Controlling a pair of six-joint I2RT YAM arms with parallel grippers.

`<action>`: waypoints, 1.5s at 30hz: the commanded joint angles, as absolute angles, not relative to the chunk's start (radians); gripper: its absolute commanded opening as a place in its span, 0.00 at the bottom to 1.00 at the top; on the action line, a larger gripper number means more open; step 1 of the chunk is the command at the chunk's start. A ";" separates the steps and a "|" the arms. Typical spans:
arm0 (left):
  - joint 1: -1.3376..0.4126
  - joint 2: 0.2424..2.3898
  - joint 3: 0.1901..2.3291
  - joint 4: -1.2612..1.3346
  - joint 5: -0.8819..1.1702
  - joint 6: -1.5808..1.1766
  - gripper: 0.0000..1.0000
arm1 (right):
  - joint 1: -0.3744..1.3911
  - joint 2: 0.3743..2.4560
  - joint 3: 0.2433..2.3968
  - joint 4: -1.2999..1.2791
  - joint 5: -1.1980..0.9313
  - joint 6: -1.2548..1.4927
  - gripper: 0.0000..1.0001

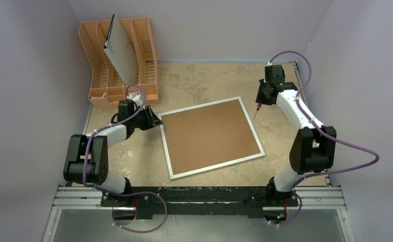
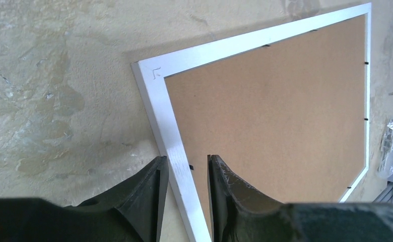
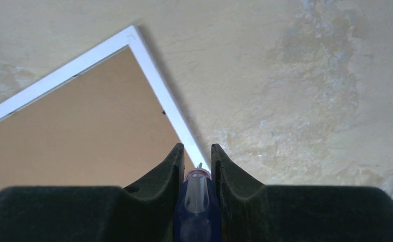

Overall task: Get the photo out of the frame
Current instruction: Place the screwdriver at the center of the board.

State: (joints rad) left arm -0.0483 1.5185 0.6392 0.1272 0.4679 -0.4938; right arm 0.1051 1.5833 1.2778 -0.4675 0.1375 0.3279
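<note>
The frame [image 1: 212, 137] is a large flat rectangle lying face down on the mottled beige tabletop [image 1: 194, 83], roughly in the middle. Its brown fibreboard back [image 2: 285, 116] is turned up and fills the whole opening, plain and unmarked. A narrow white border [image 2: 173, 136] runs round all four sides, with small dark tabs [image 2: 366, 64] spaced along its inner edge. One corner of the border carries a faint L-shaped mark [image 2: 156, 73]. The frame sits askew to the table's edges, its far right corner turned further from the arms than its far left. Its front face is against the table and out of sight.
</note>
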 commanded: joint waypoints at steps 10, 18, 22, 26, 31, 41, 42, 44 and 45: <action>-0.052 1.339 0.592 0.037 0.486 -0.405 0.37 | 0.026 1.840 1.513 -0.782 0.221 0.095 0.00; -0.053 1.258 0.566 0.004 0.530 -0.390 0.37 | -0.035 2.024 1.630 -0.814 0.222 0.085 0.00; -0.052 1.222 0.557 -0.040 0.528 -0.377 0.37 | -0.049 2.123 1.669 -0.805 0.220 0.109 0.00; -0.052 1.202 0.538 -0.054 0.534 -0.394 0.38 | -0.049 2.167 1.672 -0.773 0.198 0.128 0.06; -0.053 1.158 0.495 -0.050 0.522 -0.424 0.38 | -0.049 2.183 1.653 -0.757 0.202 0.122 0.14; -0.052 1.139 0.454 -0.045 0.523 -0.445 0.37 | -0.049 2.141 1.626 -0.751 0.200 0.091 0.38; -0.052 1.137 0.453 -0.049 0.520 -0.447 0.37 | -0.049 2.138 1.625 -0.753 0.198 0.088 0.38; -0.053 1.135 0.450 -0.045 0.517 -0.453 0.37 | -0.049 2.123 1.626 -0.756 0.198 0.089 0.39; -0.052 1.134 0.447 -0.044 0.517 -0.458 0.37 | -0.049 2.109 1.622 -0.751 0.198 0.093 0.40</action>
State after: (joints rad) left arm -0.0483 1.1606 0.4595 -0.0628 0.5129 -0.4355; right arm -0.0532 2.1513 1.6508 -0.7525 0.2104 0.0998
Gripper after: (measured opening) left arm 0.373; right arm 0.383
